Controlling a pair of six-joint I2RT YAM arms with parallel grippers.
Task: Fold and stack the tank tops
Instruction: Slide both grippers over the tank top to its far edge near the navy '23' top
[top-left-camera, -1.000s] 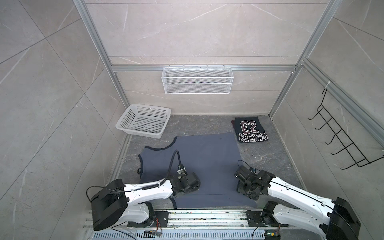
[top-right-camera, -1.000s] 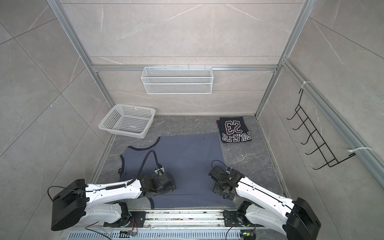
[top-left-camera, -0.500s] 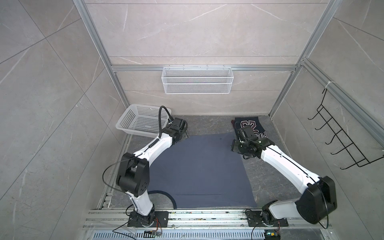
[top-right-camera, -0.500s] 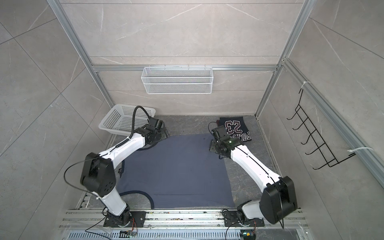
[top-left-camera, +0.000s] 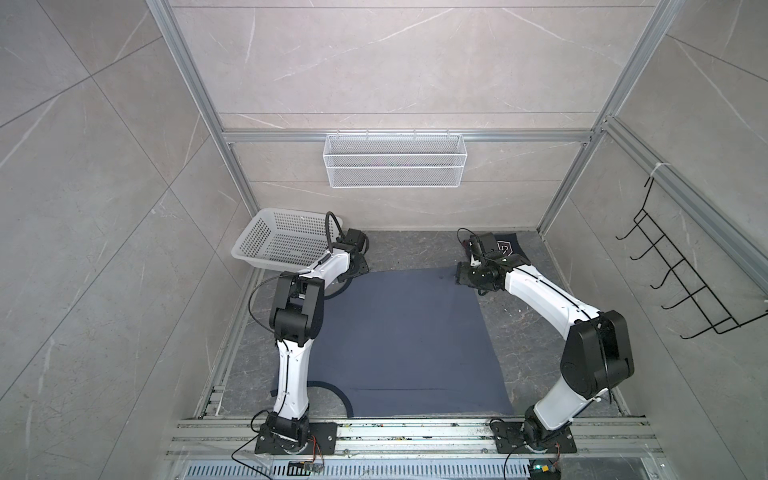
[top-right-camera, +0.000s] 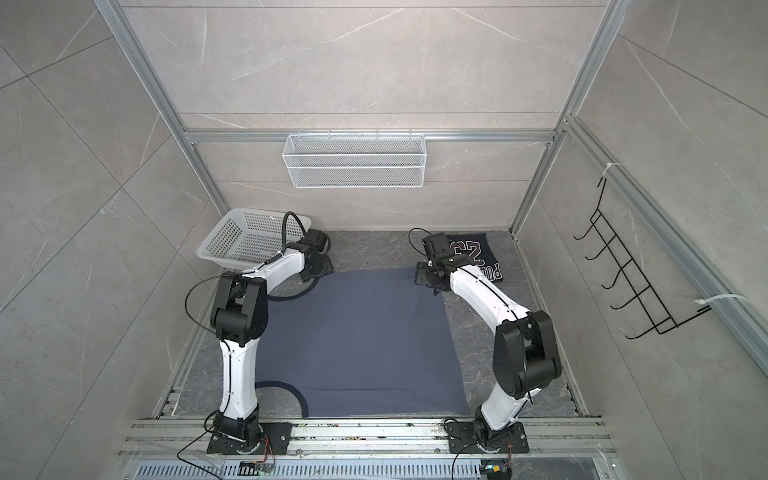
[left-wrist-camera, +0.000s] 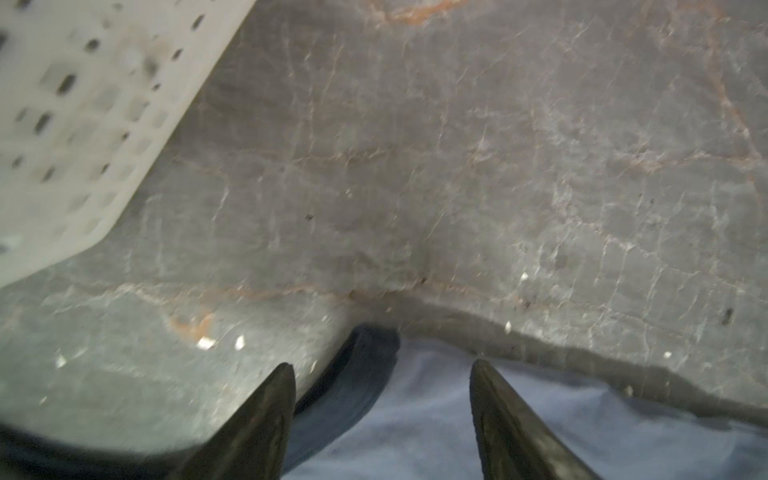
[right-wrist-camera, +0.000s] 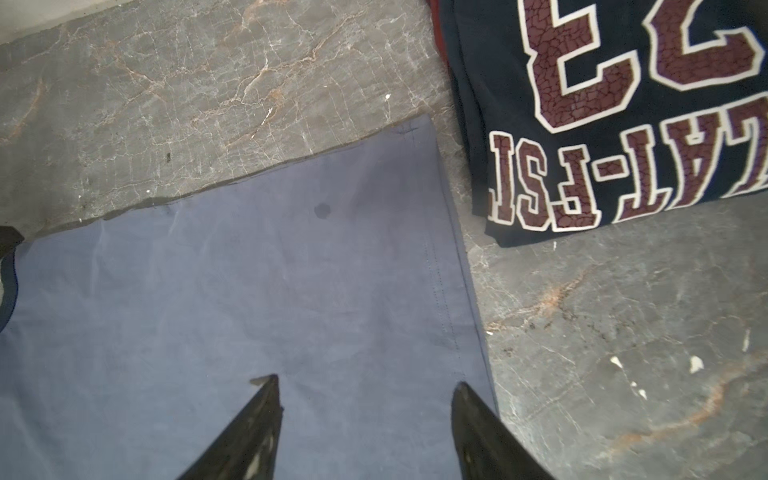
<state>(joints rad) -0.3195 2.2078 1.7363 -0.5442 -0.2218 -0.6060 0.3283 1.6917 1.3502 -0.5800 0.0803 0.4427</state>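
**Both arms at the far edge of the blue-grey top, nothing gripped**

Both arms are stretched up the frame in both top views. The blue-grey tank top (top-left-camera: 399, 332) lies flat across the middle of the worktop (top-left-camera: 415, 253), a broad sheet with curved dark trim down its left side and a straight edge on its right.

The left end effector (left-wrist-camera: 382, 368) sits at the sheet's upper left corner, just beside the white basket (top-left-camera: 266, 224). Its fingers are apart, the dark trim showing between them, and nothing is pinched.

The right end effector (right-wrist-camera: 363, 382) is at the upper right corner, fingers also apart over plain cloth and clamped on nothing.

What matters for the next move is that the whole sheet lies down-frame from both tips, and its far edge runs left to right between them, one corner per arm. That looks well placed for a two-handed pinch and another fold.

The navy tank top (top-right-camera: 478, 257) lies folded at the upper right of the worktop, just beside the blue-grey sheet's right corner but apart from it. The right arm is clearly nearer to it, so I'd expect the stacking to go that way
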